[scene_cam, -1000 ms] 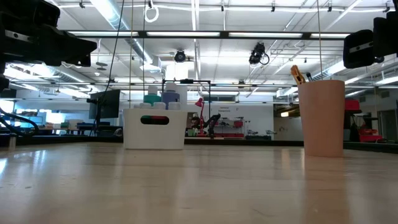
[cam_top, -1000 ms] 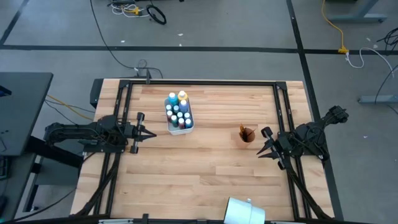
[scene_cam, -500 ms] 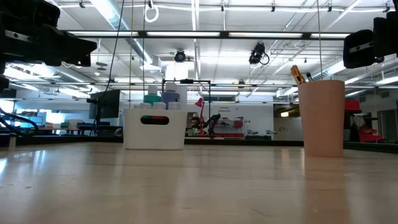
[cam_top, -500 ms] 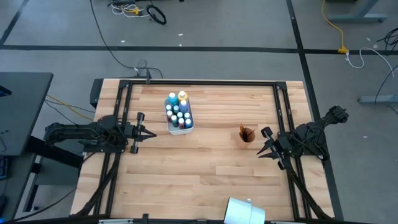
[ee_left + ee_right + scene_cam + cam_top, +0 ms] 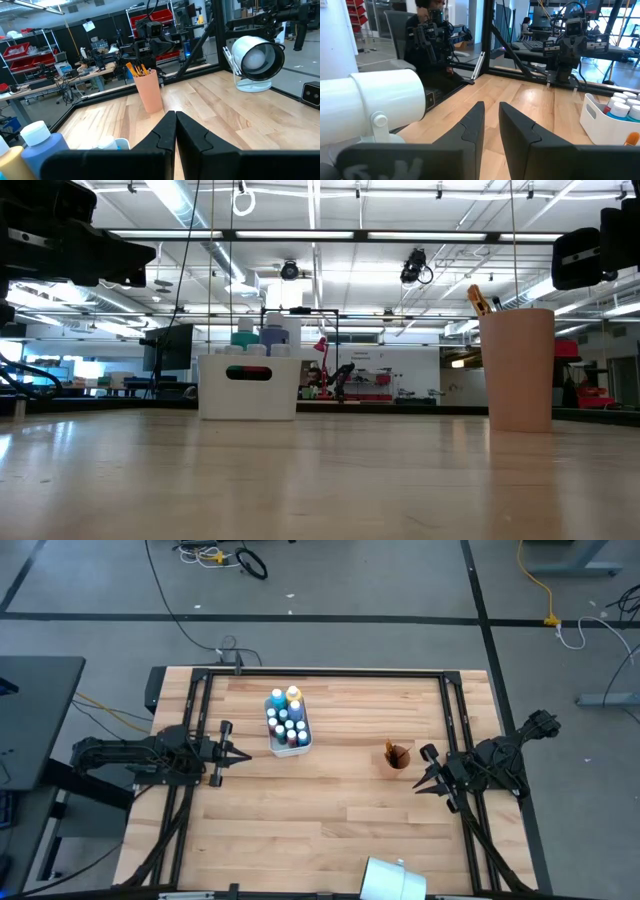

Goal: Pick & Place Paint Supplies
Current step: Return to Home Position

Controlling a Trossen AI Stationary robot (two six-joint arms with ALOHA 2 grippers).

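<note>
Holding same pose as before; nothing moved. My left gripper [image 5: 175, 115], fingers pressed together, empty, far left of orange cup [image 5: 398, 758], past white bin [image 5: 303, 743]. My right gripper [image 5: 491, 105], fingers slightly parted, empty, just right of cup. Wooden brushes [image 5: 478, 298] in cup, bottles [image 5: 285, 718] in bin.

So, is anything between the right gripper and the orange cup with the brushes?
Nothing visible. The right gripper waits just beside the orange cup, only bare tabletop between them; the white bin of bottles stands farther off.
</note>
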